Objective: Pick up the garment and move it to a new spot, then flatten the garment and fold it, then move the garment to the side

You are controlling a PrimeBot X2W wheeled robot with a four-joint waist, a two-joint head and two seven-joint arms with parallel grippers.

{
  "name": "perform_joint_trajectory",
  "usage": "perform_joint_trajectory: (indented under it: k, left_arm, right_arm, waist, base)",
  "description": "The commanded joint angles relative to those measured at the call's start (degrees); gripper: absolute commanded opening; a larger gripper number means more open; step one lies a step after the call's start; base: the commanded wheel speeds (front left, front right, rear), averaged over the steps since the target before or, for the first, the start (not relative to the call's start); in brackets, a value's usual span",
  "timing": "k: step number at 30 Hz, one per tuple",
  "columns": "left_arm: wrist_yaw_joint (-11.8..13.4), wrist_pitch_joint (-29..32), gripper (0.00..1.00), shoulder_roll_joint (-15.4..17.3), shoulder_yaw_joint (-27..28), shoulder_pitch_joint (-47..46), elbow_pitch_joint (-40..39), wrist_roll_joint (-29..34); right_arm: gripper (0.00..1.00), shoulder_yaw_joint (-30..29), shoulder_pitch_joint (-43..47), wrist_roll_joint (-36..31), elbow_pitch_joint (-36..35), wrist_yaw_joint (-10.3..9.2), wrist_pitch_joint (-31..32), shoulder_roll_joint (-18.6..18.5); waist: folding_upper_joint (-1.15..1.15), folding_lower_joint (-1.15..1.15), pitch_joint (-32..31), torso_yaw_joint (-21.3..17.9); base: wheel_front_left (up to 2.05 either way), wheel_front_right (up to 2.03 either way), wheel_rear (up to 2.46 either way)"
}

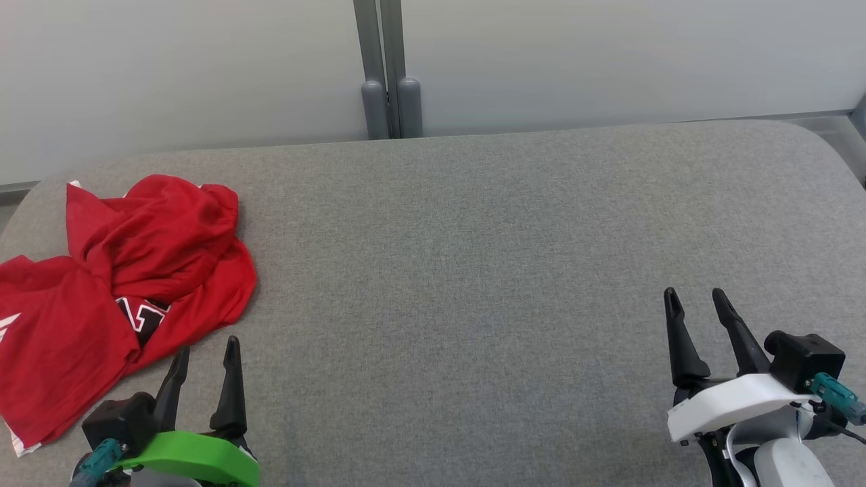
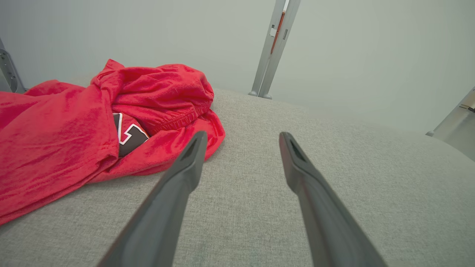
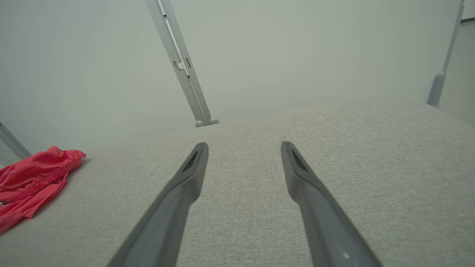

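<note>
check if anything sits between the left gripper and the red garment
Nothing visible does. The left gripper is open, close beside the crumpled red garment, with just a strip of the grey surface between them.

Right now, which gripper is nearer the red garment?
The left gripper, the one with the green cuff: it sits just off the near edge of the red garment. The right gripper, with the white cuff, is far across the grey surface.

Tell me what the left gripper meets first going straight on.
Likely the grey cushion ahead of the left gripper; the red garment lies just beside its line, so one finger might brush it.
</note>
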Motion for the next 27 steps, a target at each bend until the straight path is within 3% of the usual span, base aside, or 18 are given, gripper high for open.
perform_joint_trajectory:
  k: [1, 15, 27]
  left_arm:
    - [-0.34, -0.57, 1.00, 0.72, -0.06, 0.13, -0.11, 1.90]
    - [-0.36, -2.29, 1.00, 1.05, -0.21, 0.80, 1.58, 8.67]
    - [-0.41, -3.64, 1.00, 0.12, -0.11, 1.19, 2.99, 9.59]
  right_arm:
    - [1.00, 0.11, 0.09, -1.59, -0.32, 0.02, -0.64, -0.08]
    - [1.00, 0.15, 1.02, -7.54, -0.07, 0.03, -2.41, -0.40]
    - [1.00, -0.42, 1.95, -9.68, 0.57, 0.03, -3.76, -0.23]
  waist:
    - [0.00, 0.00, 0.00, -0.04]
    - [0.00, 0.00, -0.17, -0.12]
    - [0.00, 0.00, -0.28, -0.07]
  base:
    - [0.00, 0.00, 0.00]
    - [0.00, 0.00, 0.00]
    - [0.00, 0.00, 0.00]
